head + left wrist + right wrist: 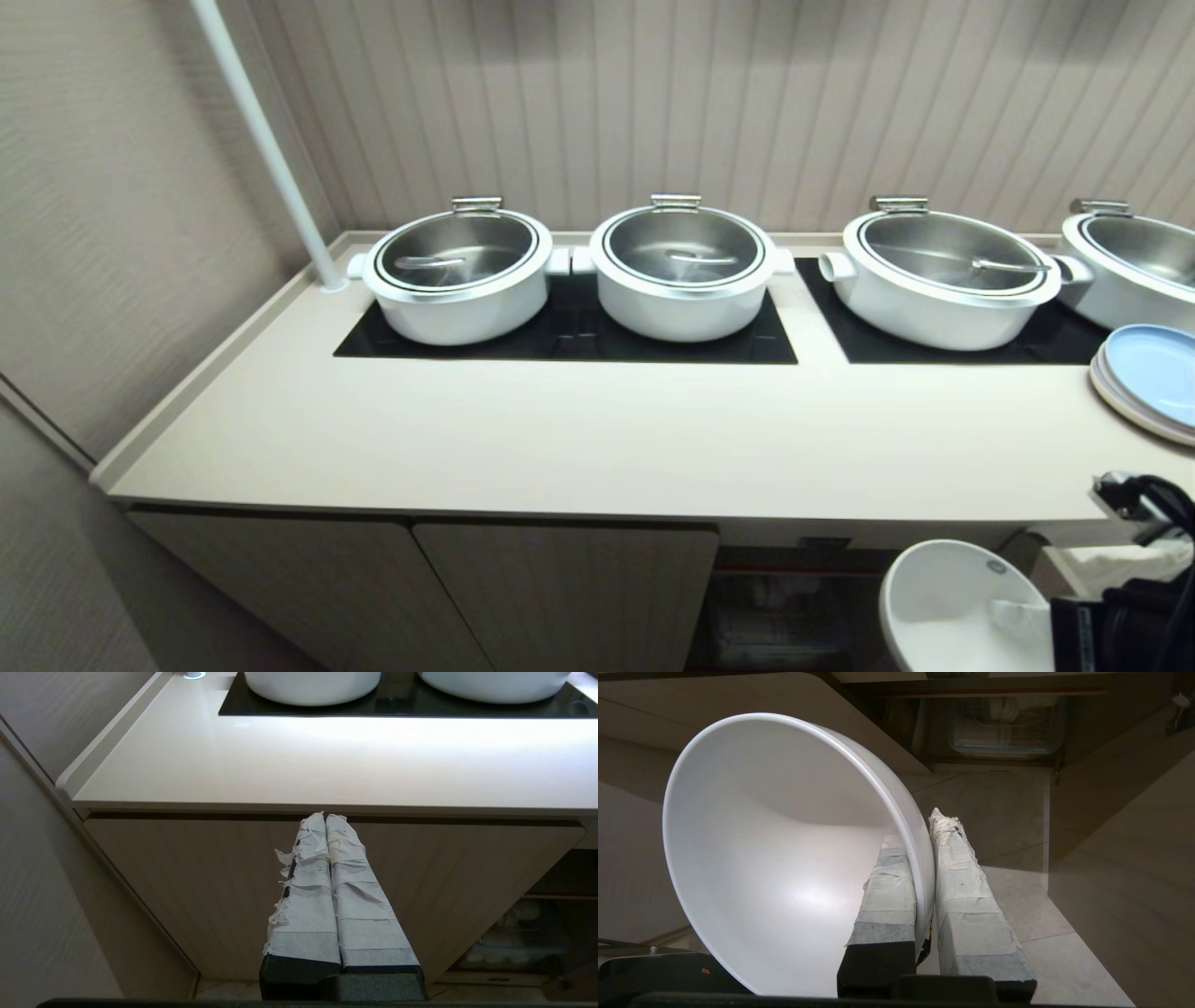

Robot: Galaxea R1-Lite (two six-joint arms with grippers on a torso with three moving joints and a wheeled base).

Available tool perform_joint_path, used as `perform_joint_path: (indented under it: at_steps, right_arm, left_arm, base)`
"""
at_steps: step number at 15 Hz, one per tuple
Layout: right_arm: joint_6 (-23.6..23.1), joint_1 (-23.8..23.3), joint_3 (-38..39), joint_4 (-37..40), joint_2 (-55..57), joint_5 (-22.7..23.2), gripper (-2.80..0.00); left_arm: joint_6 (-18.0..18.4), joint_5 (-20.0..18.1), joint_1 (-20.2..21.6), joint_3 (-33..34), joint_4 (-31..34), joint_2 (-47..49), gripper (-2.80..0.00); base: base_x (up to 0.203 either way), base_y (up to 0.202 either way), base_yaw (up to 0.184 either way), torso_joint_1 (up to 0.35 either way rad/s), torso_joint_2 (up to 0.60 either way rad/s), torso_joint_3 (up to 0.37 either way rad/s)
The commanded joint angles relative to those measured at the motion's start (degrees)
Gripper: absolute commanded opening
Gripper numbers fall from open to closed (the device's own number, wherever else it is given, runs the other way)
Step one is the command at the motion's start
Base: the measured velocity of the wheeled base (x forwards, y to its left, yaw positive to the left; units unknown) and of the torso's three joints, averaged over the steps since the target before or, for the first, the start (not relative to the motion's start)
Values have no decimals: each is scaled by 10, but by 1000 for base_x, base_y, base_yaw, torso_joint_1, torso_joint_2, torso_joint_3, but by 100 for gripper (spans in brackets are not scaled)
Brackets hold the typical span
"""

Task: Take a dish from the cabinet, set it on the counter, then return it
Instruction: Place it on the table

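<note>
The dish (952, 597) is a plain white bowl hanging below the counter's front edge at the lower right, in front of the open part of the cabinet (794, 597). My right gripper (1034, 621) is shut on the bowl's rim. In the right wrist view one taped finger lies inside the dish (775, 849) and the other outside, with the right gripper (919, 830) pinching the wall. My left gripper (325, 817) is shut and empty, pointing at a closed ribbed cabinet door (210, 882) just under the counter (327, 765). The cream counter (560, 439) is bare in front.
Several white pots with glass lids (457, 275) stand on black cooktop panels (579, 341) at the back. A stack of plates with a blue one on top (1153, 378) sits at the counter's right. A white pole (271, 149) rises at the back left. A clear bin (1006, 723) sits inside the cabinet.
</note>
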Motion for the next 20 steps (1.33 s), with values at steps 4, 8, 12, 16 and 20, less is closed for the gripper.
perform_joint_path:
  at_steps: [4, 8, 12, 16, 20]
  right_arm:
    - [2, 0, 1, -2, -1, -2, -280]
    - [7, 0, -5, -3, 0, -1, -280]
    - [40, -2, -29, 15, 2, -4, -280]
    - [41, -11, -73, 77, 13, -4, -280]
    - [39, -54, -132, 88, 72, -3, -280]
  left_arm:
    - [0, 0, 0, 0, -1, 0, -280]
    - [0, 0, 0, -1, 0, 0, -280]
    - [0, 0, 0, -1, 0, 0, -280]
    - [0, 0, 0, -1, 0, 0, -280]
    - [0, 0, 0, -1, 0, 0, -280]
  base:
    - [0, 0, 0, -2, -1, 7]
    - [0, 0, 0, 0, 0, 0]
    - [0, 0, 0, 0, 0, 0]
    - [0, 0, 0, 0, 0, 0]
    - [0, 0, 0, 0, 0, 0]
